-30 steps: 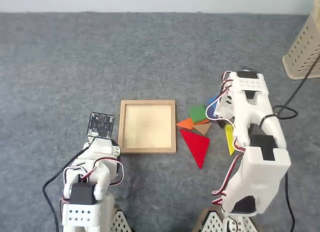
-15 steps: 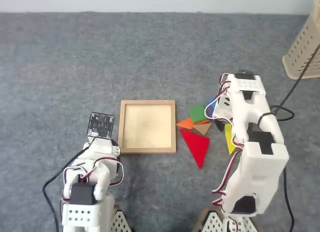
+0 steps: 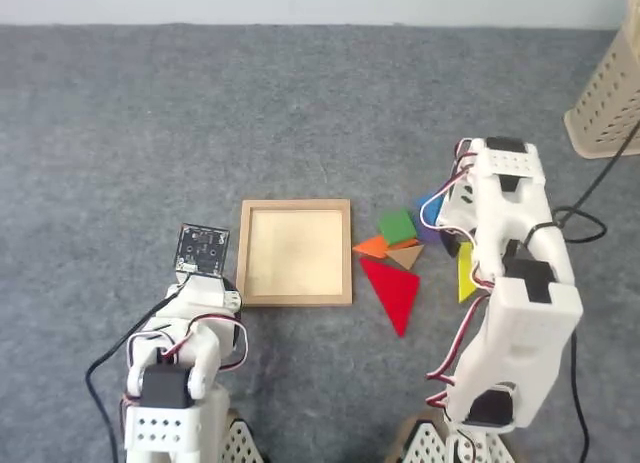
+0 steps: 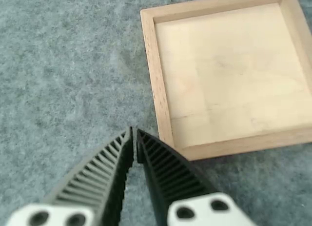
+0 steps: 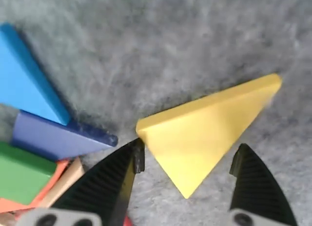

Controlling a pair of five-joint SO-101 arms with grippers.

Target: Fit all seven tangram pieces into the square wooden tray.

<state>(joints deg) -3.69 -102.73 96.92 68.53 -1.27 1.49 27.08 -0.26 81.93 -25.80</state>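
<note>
The wooden tray is sitting in the middle, with the tangram pieces bunching up just right of it, a few probably overlapping. The outermost triangle is lying between the spread jaws of the right gripper. The left gripper is hovering beside the tray's near-left corner.

Robot test bench, seemingly a lab or hobby workroom — a table under grey carpet, a white arm at near left and another at near right with loose wiring, a perforated beige bin far right.
</note>
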